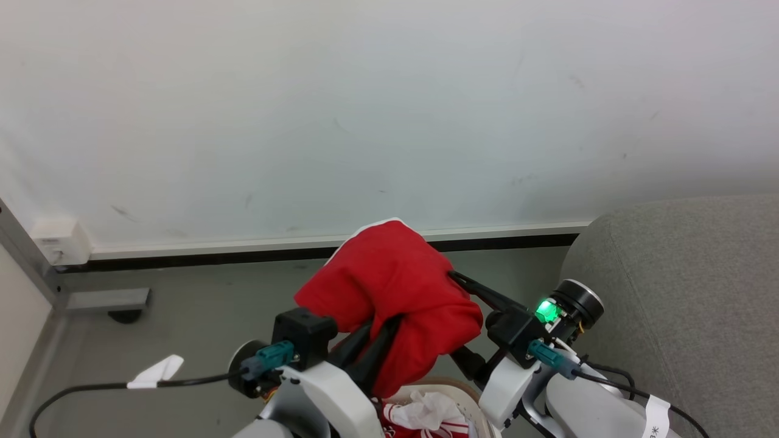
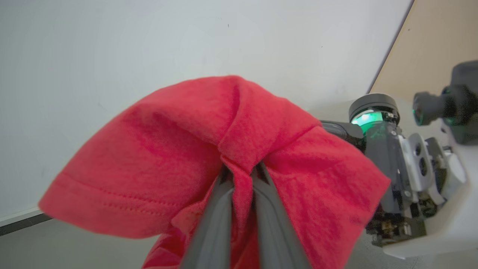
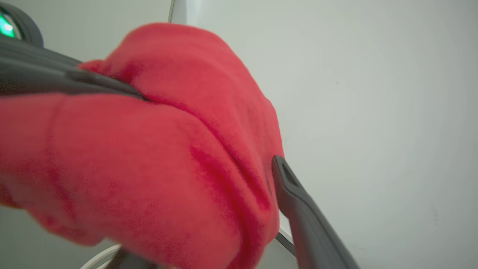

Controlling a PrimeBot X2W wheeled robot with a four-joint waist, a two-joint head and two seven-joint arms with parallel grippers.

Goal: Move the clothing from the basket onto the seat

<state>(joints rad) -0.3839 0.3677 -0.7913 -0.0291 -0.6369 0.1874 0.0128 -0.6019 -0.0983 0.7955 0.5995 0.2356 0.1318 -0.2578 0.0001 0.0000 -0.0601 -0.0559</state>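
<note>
A red garment of the clothing (image 1: 389, 286) hangs bunched in the air in front of the wall. My left gripper (image 2: 241, 173) is shut on a fold of it, its dark fingers (image 1: 371, 350) running up into the cloth. My right gripper (image 1: 453, 319) stands open just to the right, one finger (image 3: 298, 201) touching the garment's side, with the bunch lying between its spread jaws. Below the arms, the basket rim (image 1: 471, 395) shows with more red-and-white clothing (image 1: 438, 429) inside. The grey seat (image 1: 681, 286) rises at the right.
A white wall with a dark baseboard (image 1: 213, 255) stands straight ahead above grey floor. At the left are a wall box (image 1: 61, 240) and a metal foot (image 1: 115, 301). A black cable with a white tag (image 1: 155, 371) trails at the lower left. Crumpled white cloth (image 1: 426, 410) lies in the basket.
</note>
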